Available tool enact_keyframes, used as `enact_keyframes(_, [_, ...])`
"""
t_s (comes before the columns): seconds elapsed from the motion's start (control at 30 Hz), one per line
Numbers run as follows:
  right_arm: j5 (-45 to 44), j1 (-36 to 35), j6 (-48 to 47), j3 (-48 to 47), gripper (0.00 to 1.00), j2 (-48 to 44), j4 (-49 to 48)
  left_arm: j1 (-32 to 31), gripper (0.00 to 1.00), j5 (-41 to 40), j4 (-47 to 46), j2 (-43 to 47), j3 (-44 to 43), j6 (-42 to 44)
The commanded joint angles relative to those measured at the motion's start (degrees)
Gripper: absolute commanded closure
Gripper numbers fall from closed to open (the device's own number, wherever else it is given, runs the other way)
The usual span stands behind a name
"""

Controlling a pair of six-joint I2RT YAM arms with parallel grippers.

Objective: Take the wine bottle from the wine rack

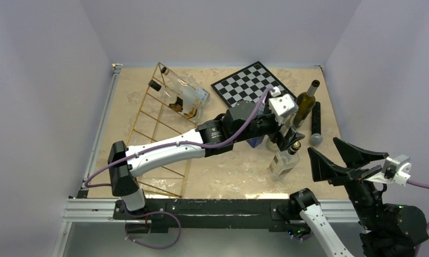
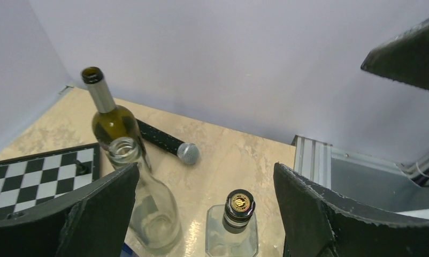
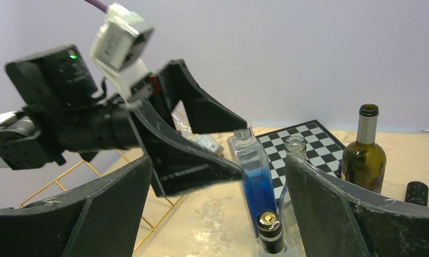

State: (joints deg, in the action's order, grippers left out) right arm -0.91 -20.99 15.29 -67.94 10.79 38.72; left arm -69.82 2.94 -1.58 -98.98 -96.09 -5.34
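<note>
Holding 2 clear bottles (image 1: 188, 92), thin gold wire rack (image 1: 160, 119), left gripper (image 2: 206, 167) & right gripper (image 3: 217, 160) open, empty

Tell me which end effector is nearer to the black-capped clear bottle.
Left. The left end effector hangs open above the black-capped bottle; the right end effector is open, apart, on its right.

Between the left gripper's (image 2: 206, 172) spread fingers, a capped clear bottle (image 2: 235, 227) stood at six o'clock; a green bottle (image 2: 112, 122) stood at ten.
</note>
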Motion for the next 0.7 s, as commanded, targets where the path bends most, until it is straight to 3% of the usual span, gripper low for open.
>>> enact_keyframes(0.0, [-1.62,-0.23,-1.67,0.28,0.01,0.56,-0.15,-0.03,0.01,-7.26,-1.64,5.94,0.95,0.82])
enact_keyframes(0.3, [0.73,-0.28,-2.34,1.32,0.01,3.04,-0.5,1.77,0.01,-24.36,-1.63,20.49,11.91,1.82])
enact_keyframes(0.47, [0.73,-0.26,-2.16,3.24,0.01,2.93,-1.28,9.58,0.01,-29.03,11.35,24.67,11.57,-4.76])
enact_keyframes(0.67, [0.18,-0.26,-2.12,5.77,0.01,2.39,-1.36,18.56,0.04,-37.74,15.19,28.03,15.54,-8.94])
